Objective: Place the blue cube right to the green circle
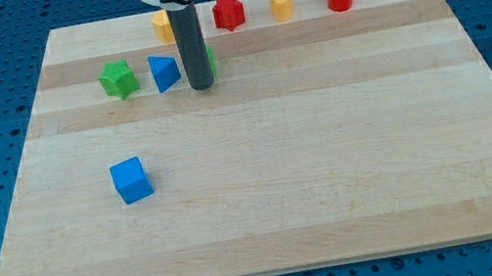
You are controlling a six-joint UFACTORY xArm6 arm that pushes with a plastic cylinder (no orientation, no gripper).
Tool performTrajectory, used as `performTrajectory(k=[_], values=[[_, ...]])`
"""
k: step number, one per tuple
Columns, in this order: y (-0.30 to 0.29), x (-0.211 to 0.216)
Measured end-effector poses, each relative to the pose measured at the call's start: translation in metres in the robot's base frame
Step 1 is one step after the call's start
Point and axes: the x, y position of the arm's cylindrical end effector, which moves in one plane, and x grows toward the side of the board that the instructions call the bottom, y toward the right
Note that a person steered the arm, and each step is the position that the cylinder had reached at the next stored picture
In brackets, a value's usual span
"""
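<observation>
The arm carries no jaws, only a dark rod whose tip (202, 86) rests in the upper left of the frame, just right of the blue triangular block (163, 73) and in front of the green circle (210, 60), which it mostly hides. The blue cube (131, 180) sits well apart, lower left on the wooden tabletop (329, 164). Bringing the cube up to the circle's right side looks risky to me: the tip leaving its spot could nudge the circle or the blue triangular block, and a cube pushed off-centre may spin away or drift into the green star (118, 79).
</observation>
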Motion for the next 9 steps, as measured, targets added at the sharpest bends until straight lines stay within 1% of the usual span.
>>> performTrajectory(k=[1, 2, 3, 4, 5, 6, 7, 8, 9], values=[[-0.006, 0.025], [-0.033, 0.056], [-0.1, 0.035], [-0.203, 0.042], [-0.239, 0.101], [-0.202, 0.189], [-0.147, 0.209], [-0.12, 0.194], [-0.096, 0.168]])
